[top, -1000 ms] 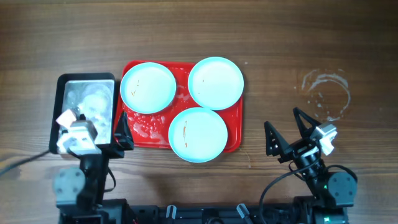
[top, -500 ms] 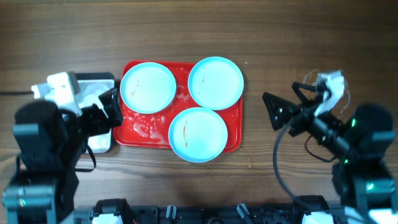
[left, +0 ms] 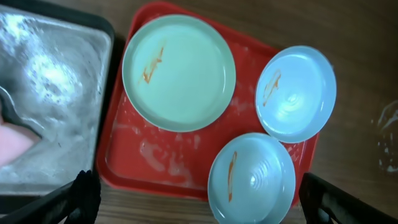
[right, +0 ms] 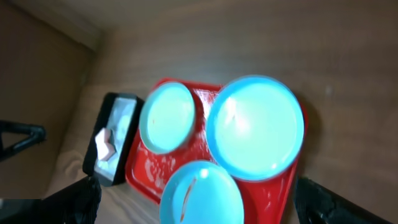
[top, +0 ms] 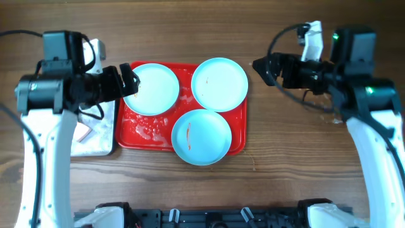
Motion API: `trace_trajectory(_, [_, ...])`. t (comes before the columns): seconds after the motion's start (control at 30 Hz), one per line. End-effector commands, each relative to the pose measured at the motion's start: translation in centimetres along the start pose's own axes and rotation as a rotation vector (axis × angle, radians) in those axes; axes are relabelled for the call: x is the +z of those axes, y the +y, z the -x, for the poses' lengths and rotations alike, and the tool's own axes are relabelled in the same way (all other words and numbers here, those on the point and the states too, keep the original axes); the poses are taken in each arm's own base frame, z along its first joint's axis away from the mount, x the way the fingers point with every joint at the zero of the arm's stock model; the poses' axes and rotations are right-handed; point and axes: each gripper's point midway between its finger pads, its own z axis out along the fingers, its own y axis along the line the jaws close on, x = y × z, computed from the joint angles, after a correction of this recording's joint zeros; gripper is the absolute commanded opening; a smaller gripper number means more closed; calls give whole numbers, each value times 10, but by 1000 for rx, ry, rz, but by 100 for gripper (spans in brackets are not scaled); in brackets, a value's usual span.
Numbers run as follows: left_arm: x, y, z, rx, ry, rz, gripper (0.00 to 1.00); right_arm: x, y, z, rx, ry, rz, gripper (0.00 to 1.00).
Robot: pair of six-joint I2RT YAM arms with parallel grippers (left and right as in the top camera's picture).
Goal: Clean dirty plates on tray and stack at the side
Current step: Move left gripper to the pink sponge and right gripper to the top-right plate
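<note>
My left gripper [top: 128,80] hangs wide open, empty, beside the leftmost plate [top: 150,88], perhaps over its rim. All three plates [top: 201,137] lie on the tray [top: 149,130]. My right gripper [top: 264,69], also wide open and empty, is near its far right corner.

grey pan, black rim [left: 62,93] | pink item inside [left: 11,142] | wooden table [top: 202,25]

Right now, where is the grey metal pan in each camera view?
Overhead: the grey pan, left of centre, mostly hidden under the left arm.
Left wrist: upper left corner.
Right wrist: lower left, small.
Shared landmark: the red tray, right beside the pan in every view.
</note>
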Motion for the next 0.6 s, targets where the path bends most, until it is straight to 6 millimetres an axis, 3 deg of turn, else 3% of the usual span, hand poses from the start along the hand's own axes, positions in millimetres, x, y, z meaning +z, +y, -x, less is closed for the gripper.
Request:
trace_trajectory(0.0, [7, 19, 1, -135, 24, 91, 100, 23, -11, -8, 87, 85, 2, 96])
trace_trajectory(0.03, [5, 35, 1, -230, 11, 168, 100, 32, -14, -12, 74, 113, -2, 88])
trace_trajectory(0.1, [-4, 71, -3, -404, -8, 293, 100, 43, -17, -18, 75, 144, -31, 88])
trace_trajectory(0.2, [-13, 106, -8, -516, -3, 340, 100, 55, -13, -25, 45, 151, -112, 95])
trace_trajectory(0.3, [-15, 143, -17, -615, 8, 386, 100, 67, 4, -36, -20, 158, -157, 97])
trace_trajectory(0.37, [-5, 166, -28, -682, 33, 414, 100, 77, 23, -46, -74, 160, -172, 98])
trace_trajectory(0.5, [28, 187, -50, -753, 72, 434, 99, 93, 63, -57, -138, 148, -107, 98])
trace_trajectory(0.57, [46, 193, -56, -752, 69, 434, 99, 99, 71, -58, -125, 123, -126, 98])
